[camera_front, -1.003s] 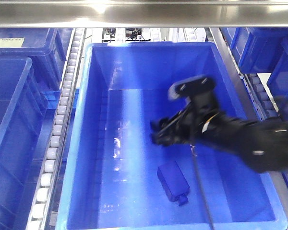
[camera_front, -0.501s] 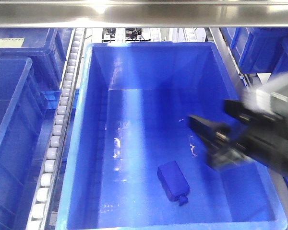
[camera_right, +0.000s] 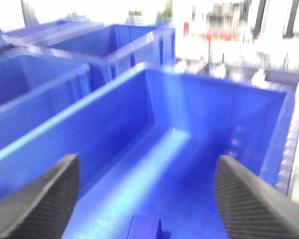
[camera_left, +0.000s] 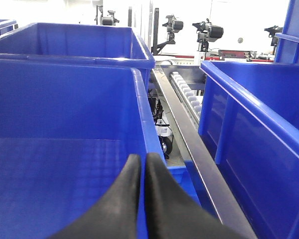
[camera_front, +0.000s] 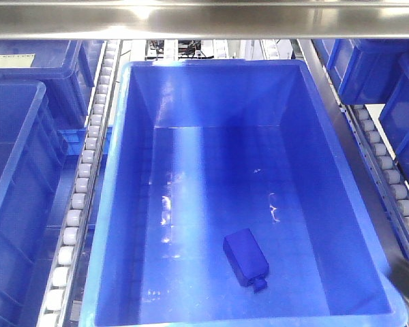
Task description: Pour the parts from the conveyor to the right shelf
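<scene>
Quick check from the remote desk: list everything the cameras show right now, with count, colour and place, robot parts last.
Part: one, blue block with small knob, lying on the floor of the central bin, near its front.
Central bin: one, glossy blue, open, on the shelf.
Neighbouring bins: several, blue, left and right of the central bin; exact count unclear.
Roller rails: two visible, white rollers, either side of the central bin.
Steel bar: one, silver, across the top.
Left gripper: black, shut, over a blue bin's edge.
Right gripper: black, open, at the central bin's front right corner.
</scene>
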Robot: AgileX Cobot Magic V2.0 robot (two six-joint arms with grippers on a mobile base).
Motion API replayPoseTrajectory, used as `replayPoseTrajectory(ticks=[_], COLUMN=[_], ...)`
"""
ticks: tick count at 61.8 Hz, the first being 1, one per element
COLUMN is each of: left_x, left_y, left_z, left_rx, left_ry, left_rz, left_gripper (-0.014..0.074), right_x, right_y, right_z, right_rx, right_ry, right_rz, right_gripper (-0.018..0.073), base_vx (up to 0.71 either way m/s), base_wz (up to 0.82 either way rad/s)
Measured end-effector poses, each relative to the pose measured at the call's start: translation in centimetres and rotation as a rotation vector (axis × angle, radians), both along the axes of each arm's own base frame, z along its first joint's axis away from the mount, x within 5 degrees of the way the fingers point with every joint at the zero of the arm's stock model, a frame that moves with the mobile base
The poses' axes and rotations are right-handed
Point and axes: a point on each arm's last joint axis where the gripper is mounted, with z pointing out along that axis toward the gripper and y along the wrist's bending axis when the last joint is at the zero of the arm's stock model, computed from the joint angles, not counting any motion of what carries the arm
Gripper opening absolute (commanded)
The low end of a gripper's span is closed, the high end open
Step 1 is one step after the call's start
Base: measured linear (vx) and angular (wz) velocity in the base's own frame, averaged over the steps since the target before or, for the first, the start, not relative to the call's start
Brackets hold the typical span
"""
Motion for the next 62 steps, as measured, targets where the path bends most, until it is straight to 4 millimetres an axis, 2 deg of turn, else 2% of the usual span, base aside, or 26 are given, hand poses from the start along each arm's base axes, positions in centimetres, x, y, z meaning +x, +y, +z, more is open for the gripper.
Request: replayPoseTrajectory(ticks=[8, 21, 26, 32, 42, 62], left_x=[0.0, 0.0, 0.0, 0.0, 0.0, 0.0], left_y=[0.0, 0.0, 0.0, 0.0, 0.0, 0.0], left_z=[0.0, 0.0, 0.0, 0.0, 0.0, 0.0], left_rx=[0.0, 0.0, 0.0, 0.0, 0.0, 0.0], left_ry=[0.0, 0.0, 0.0, 0.0, 0.0, 0.0], left_rz=[0.0, 0.0, 0.0, 0.0, 0.0, 0.0], left_gripper=[-0.0006, -0.0006, -0.0006, -0.0006, -0.0006, -0.0006], right_x=[-1.8, -1.7, -1.7, -1.7, -1.7, -1.7], right_y=[-1.3, -1.7, -1.8, -1.9, -1.9, -1.9], right_z=[-1.0, -2.0, -2.0, -2.0, -2.0, -2.1], right_rx=[-0.017, -0.029, -0.022, -0.021, -0.021, -0.03], right_ry=[-0.071, 0.005, 0.01, 0.011, 0.011, 0.026], right_rz=[-0.016, -0.066, -0.077, -0.083, -0.083, -0.084], right_gripper=[0.0487, 0.0484, 0.0449, 0.0332, -0.0017, -0.0009], base_vx=[0.0, 0.0, 0.0, 0.0, 0.0, 0.0], base_wz=[0.0, 0.0, 0.0, 0.0, 0.0, 0.0])
